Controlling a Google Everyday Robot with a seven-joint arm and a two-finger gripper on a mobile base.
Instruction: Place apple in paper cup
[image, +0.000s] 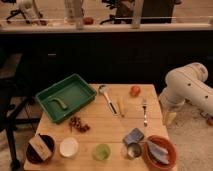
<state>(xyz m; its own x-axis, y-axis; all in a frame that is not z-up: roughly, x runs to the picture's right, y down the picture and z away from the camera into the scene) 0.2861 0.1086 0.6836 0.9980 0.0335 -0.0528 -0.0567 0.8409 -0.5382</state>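
The apple, small, round and red-orange, lies on the wooden table near its far right part. The white paper cup stands upright near the front edge, left of centre, with nothing visible inside. My white arm comes in from the right. My gripper hangs just beyond the table's right edge, to the right of and nearer than the apple and far from the cup. It holds nothing that I can see.
A green tray holding a green item sits at the back left. Dark red grapes, a spatula, a fork and a blue sponge lie mid-table. A green cup, metal cup, orange bowl and dark bowl line the front.
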